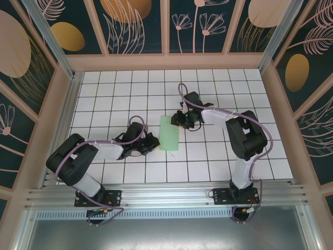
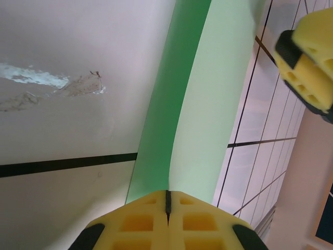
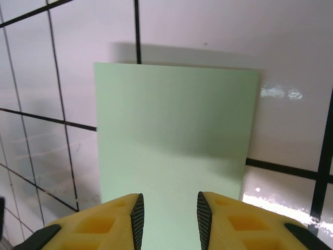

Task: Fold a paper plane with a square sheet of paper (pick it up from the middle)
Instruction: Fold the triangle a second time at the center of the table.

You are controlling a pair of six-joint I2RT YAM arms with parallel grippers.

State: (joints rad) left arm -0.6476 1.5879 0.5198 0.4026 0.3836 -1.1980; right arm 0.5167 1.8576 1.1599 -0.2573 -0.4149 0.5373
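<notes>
Green paper [image 1: 169, 133] edge (open tiles [image 1: 130, 88] around)

paper [image 1: 169, 133] on table [image 1: 208, 166], left pincer [image 1: 151, 144] at its left edge, right pincer [image 1: 180, 120] at its right

White tiled tabletop [image 1: 130, 172] with black grid lines, floral wall panels [image 1: 135, 26], aluminium rail [image 1: 166, 195] in front.

Bright, even light from overhead, and the white tiled table [image 1: 130, 172] looks nearly washed out from above. Only short soft shadows sit under the arms [image 1: 229, 125]. In the right wrist view there's shiny glare on the tiles at the right and a soft shadow behind the green paper [image 3: 171, 140]. The left wrist shot is dimmer and greyer, with the yellow fingers [image 2: 135, 224] slightly soft
</notes>
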